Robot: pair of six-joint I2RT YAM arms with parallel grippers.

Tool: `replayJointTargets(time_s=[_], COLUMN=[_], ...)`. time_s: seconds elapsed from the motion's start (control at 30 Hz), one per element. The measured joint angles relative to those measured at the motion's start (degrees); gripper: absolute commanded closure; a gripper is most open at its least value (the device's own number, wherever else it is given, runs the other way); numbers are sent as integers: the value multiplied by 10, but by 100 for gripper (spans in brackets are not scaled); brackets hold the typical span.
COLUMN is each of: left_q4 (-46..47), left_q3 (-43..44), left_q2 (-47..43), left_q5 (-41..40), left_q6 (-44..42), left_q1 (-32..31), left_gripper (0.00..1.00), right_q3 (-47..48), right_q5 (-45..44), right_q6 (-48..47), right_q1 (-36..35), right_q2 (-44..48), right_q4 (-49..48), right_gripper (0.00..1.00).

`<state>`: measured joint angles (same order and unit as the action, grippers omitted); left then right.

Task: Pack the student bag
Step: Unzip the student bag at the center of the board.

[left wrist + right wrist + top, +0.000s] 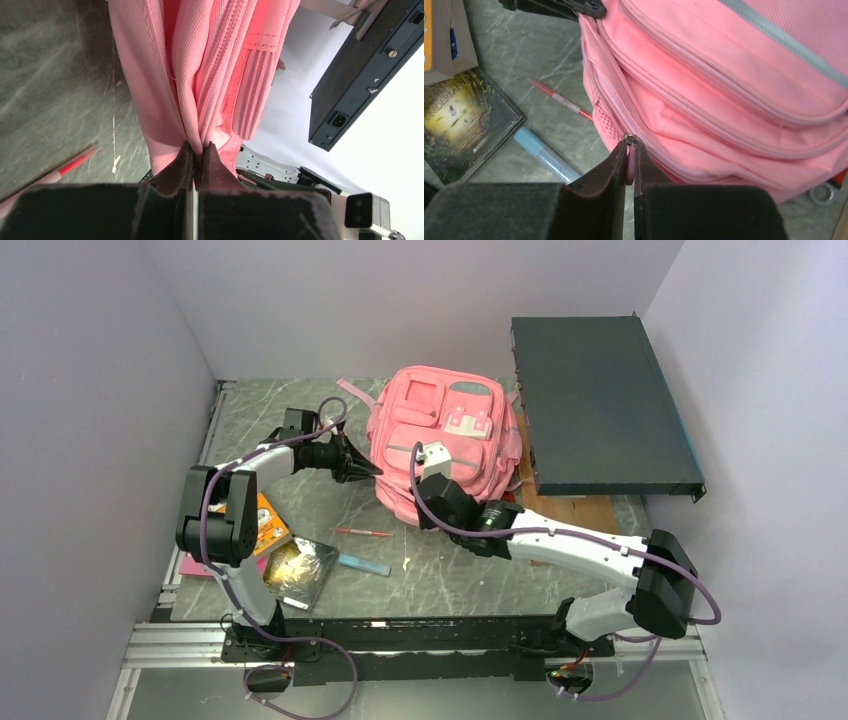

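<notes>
The pink student bag lies on the table's far middle, front pockets up. My left gripper is at its left lower edge, shut on a fold of pink bag fabric; the gripper pinches it between both fingers. My right gripper sits at the bag's near edge. In the right wrist view the gripper is shut on a pink zipper pull hanging from a metal slider on the bag. The zip there looks closed.
A red pen, a light blue tube, a picture book and an orange book lie left of the bag. A dark flat box leans at the back right over a wooden board.
</notes>
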<state>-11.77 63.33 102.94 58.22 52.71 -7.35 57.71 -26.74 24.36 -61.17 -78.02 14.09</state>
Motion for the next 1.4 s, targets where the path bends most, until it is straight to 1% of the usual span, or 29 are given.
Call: replayJointTargets(time_s=[0.17, 0.33, 0.53, 0.57, 0.67, 0.7, 0.73, 0.77, 0.87, 0.97, 1.07, 1.17, 1.23, 1.27, 1.33, 1.4], left_q4=[-5, -64, -138, -147, -156, -155, -151, -149, -153, -187, -210, -201, -180, -169, -140, -112], left_q3=[1, 32, 79, 83, 85, 84, 84, 84, 89, 108, 98, 35, -28, -50, -87, -112], left_q2=[0, 0, 0, 0, 1, 1, 1, 1, 1, -5, -53, -159, -243, -270, -297, -291], left_q5=[-11, -46, -78, -82, -87, -90, -95, -100, -122, -153, -181, -195, -195, -192, -184, -180], left_q6=[-11, -55, -106, -113, -126, -131, -130, -137, -152, -172, -181, -172, -146, -132, -98, -64], left_q1=[1, 11, 34, 37, 42, 43, 46, 47, 54, 53, 45, 18, -21, -40, -75, -93], left_gripper=[100, 100, 100, 97, 54, 42, 33, 27, 25, 26, 28, 26, 24, 23, 22, 23], right_q3=[13, 27, 23, 17, -9, -16, -18, -19, -15, -9, -4, -4, -3, -3, -3, -4], right_q5=[-23, -45, -65, -65, -57, -54, -52, -51, -51, -44, -37, -31, -30, -30, -29, -27], right_q6=[60, 68, 68, 66, 55, 52, 48, 46, 42, 37, 32, 26, 22, 21, 19, 18], right_q1=[0, -1, 0, 0, -2, -2, -2, -2, -1, -1, -1, -1, -1, -1, -1, -1], right_q2=[-5, -15, -15, -15, -14, -15, -16, -19, -43, -68, -75, -75, -75, -75, -75, -75], right_q4=[70, 131, 147, 136, 92, 78, 68, 59, 37, 26, 13, -2, -8, -11, -16, -22], right_gripper=[100, 100, 100, 100, 100, 100, 100, 100, 100, 100, 100, 100, 100, 100, 100, 100])
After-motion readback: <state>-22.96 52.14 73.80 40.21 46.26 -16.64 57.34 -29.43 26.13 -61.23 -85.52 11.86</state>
